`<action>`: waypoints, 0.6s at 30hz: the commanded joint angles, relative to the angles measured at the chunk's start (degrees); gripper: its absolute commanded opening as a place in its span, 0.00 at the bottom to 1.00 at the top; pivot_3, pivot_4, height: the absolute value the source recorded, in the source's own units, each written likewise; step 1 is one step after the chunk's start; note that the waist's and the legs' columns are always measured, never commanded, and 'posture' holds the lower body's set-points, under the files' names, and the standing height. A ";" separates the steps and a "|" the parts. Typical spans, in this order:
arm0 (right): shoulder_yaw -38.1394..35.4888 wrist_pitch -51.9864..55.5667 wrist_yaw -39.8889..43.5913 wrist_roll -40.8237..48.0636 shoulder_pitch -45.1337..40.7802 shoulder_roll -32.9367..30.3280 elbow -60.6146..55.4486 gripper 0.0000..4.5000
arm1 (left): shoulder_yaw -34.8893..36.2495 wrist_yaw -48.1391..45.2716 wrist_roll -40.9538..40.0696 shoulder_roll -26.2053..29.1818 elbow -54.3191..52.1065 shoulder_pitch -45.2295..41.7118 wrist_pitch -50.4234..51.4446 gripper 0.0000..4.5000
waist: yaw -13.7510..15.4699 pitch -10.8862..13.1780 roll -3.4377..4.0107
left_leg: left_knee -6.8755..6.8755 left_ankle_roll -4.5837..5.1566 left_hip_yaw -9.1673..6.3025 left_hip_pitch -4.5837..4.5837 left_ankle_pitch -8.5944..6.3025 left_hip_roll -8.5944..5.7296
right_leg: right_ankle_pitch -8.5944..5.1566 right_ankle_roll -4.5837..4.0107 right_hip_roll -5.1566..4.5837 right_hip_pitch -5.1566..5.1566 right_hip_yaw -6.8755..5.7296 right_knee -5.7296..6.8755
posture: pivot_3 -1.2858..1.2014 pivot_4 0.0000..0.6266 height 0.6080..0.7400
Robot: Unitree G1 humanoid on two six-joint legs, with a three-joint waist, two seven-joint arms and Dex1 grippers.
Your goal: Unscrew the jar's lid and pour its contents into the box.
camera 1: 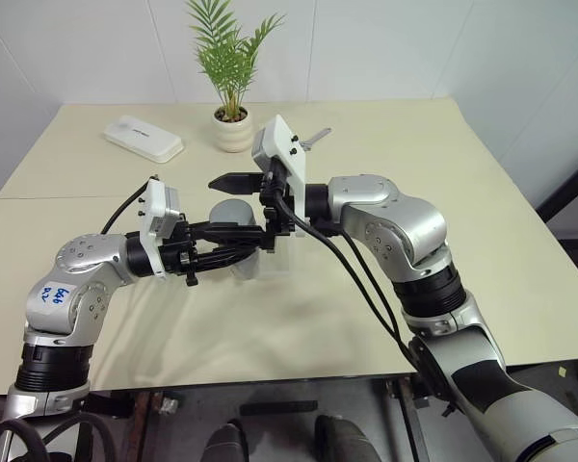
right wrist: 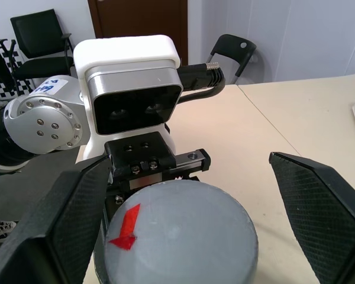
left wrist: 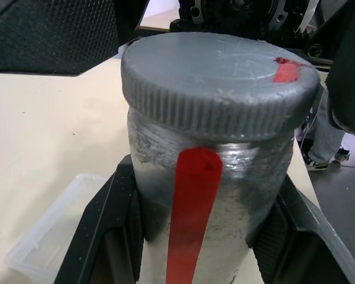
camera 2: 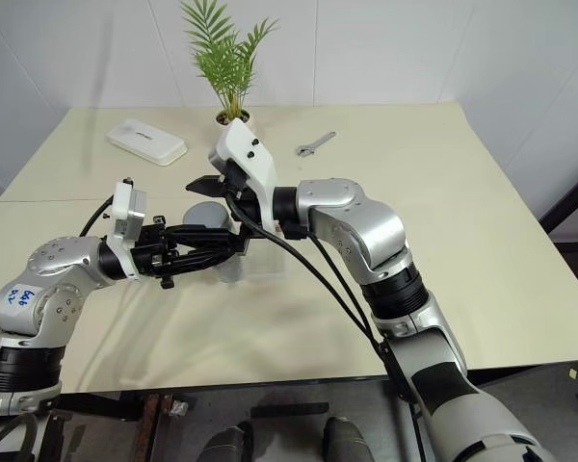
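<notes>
My left gripper (left wrist: 198,239) is shut on the jar (left wrist: 195,195), a cloudy cylinder with a red stripe, and holds it upright above the table. Its black fingers (left wrist: 103,228) clamp the jar's body on both sides. The grey ribbed lid (left wrist: 213,77) with a small red mark sits on the jar. My right gripper (right wrist: 189,163) reaches in from the right and is open, one finger (right wrist: 65,225) on each side of the lid (right wrist: 180,236) with a gap to it. The contents cannot be made out through the jar's wall. The clear box (left wrist: 50,236) lies on the table below the jar.
At the back of the beige table (camera 1: 443,173) stand a white plant pot (camera 1: 233,130) with a green palm, a flat white case (camera 1: 144,139) to its left and a small wrench (camera 1: 314,141) to its right. The table's front edge (camera 1: 299,371) runs just below the arms.
</notes>
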 commanded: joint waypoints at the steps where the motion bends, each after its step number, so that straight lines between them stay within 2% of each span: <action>1: -2.02 -2.63 0.68 0.28 0.27 -0.21 0.26 0.99 | 1.15 0.14 -0.99 0.57 -2.04 -0.15 -0.12 0.43 | 0.01 0.00 0.00 | 0.00 0.00 0.00 0.00 0.00 0.00 | 0.00 0.00 0.00 0.00 0.00 0.00 | 0.52 0.24 1.00; 5: -5.80 -5.78 3.34 1.74 1.15 -1.80 4.93 0.99 | 1.40 0.34 -0.70 0.19 -1.86 -0.32 -1.11 0.43 | 0.06 0.00 -0.01 | 0.01 0.00 0.00 0.00 0.00 0.00 | 0.01 0.01 0.00 0.02 0.00 -0.01 | 0.52 0.24 1.00; 18: -9.20 -16.21 11.83 -0.91 3.14 -14.15 12.87 0.99 | 2.32 0.92 -0.90 0.59 -2.07 0.39 -1.76 0.43 | 0.00 0.00 -0.01 | 0.04 0.02 0.07 0.00 -0.01 0.00 | 0.02 0.04 0.00 0.02 0.06 -0.06 | 0.52 0.24 1.00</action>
